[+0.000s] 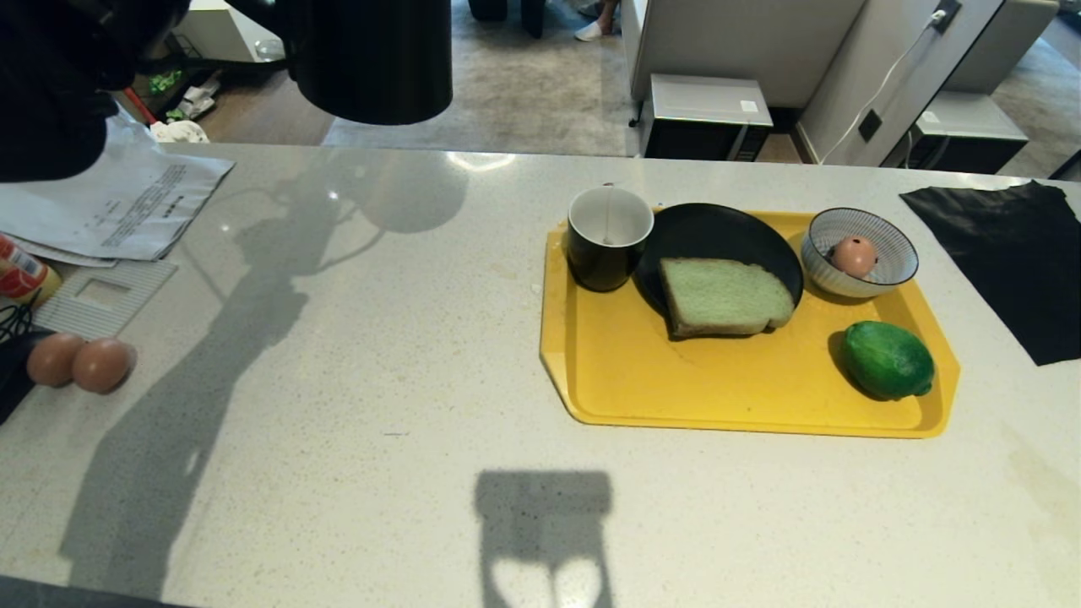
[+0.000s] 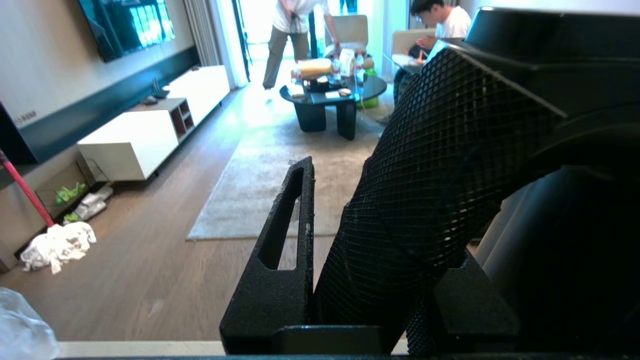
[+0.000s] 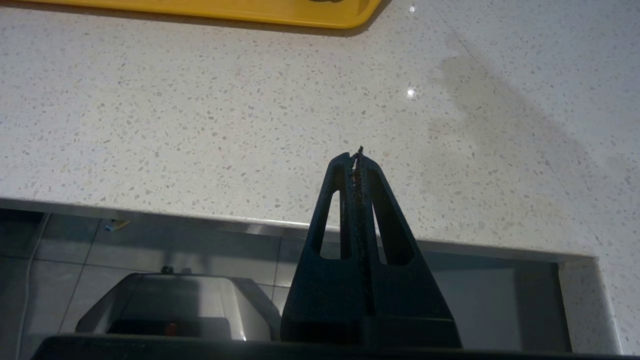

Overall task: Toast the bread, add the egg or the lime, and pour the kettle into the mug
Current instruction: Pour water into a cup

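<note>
Kettle [image 1: 372,59] clamped in left gripper [image 2: 350,250] – above counter's far-left edge | mug [image 1: 608,236] on tray's far-left corner, well apart | right gripper [image 3: 356,157] together – near edge

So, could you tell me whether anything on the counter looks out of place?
Two loose eggs lie near the counter's left edge, free to roll. The bread overhangs its black plate onto the yellow tray.
</note>
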